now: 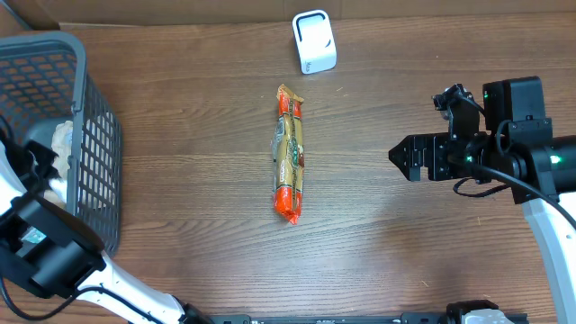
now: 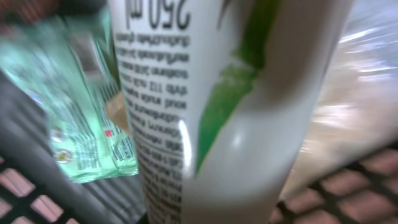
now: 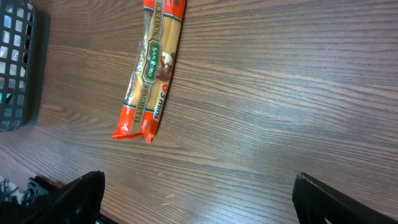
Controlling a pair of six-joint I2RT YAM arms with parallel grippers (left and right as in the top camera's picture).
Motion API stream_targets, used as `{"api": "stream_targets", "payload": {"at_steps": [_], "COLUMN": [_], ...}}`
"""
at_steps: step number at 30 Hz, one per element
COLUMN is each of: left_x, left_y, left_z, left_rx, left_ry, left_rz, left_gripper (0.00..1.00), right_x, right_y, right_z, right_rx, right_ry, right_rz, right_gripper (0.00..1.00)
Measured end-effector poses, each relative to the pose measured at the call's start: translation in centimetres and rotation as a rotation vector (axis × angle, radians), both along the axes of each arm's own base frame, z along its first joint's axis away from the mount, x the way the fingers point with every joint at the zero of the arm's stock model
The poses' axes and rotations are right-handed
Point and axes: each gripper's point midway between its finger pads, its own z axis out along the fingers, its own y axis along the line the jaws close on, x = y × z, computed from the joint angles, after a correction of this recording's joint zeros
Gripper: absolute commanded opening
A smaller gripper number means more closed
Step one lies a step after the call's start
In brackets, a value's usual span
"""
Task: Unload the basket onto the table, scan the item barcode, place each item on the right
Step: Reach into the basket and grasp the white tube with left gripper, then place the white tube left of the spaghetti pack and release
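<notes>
Left gripper, sunk out of sight in the grey plastic mesh basket (image 1: pixel 90 135), is closed; a glossy white tube (image 2: pixel 280 93) with a green stripe and black print fills its camera, though whether the fingers pinch it is hidden, and a blurred green packet (image 2: pixel 81 137) lies beside. Right gripper (image 1: pixel 402 155) hangs spread wide over the wood-grain table (image 1: pixel 180 270), apart from the long cellophane spaghetti packet (image 1: pixel 289 155) at mid-table and the boxy white scanner (image 1: pixel 313 41) at the far edge.
</notes>
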Motion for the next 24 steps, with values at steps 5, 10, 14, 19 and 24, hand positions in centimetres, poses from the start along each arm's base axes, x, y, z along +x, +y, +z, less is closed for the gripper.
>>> {"api": "stream_targets", "payload": {"at_steps": [5, 10, 14, 19, 24], "left_x": [2.5, 3.1, 2.7, 3.3, 6.3], "left_y": [-0.9, -6.2, -13.6, -22.2, -28.0], "left_z": [9.8, 21.8, 27.9, 28.0, 21.4], "left_rx": [0.157, 0.330, 0.401, 0.334, 0.256], "left_ry": [-0.205, -0.472, -0.619, -0.629, -0.441], "left_rz": [-0.092, -0.257, -0.429, -0.661, -0.822], "left_gripper": [0.04, 0.04, 0.04, 0.04, 0.04], "right_x": [-0.1, 0.0, -0.1, -0.1, -0.1], "right_y": [0.0, -0.1, -0.1, -0.1, -0.1], "right_z": [0.0, -0.1, -0.1, -0.1, -0.1], "right_rx": [-0.002, -0.004, -0.004, -0.004, -0.004], "right_ry": [0.003, 0.002, 0.003, 0.003, 0.003], "right_rz": [-0.001, -0.001, -0.002, -0.001, -0.002], "right_gripper": [0.97, 0.97, 0.97, 0.97, 0.97]}}
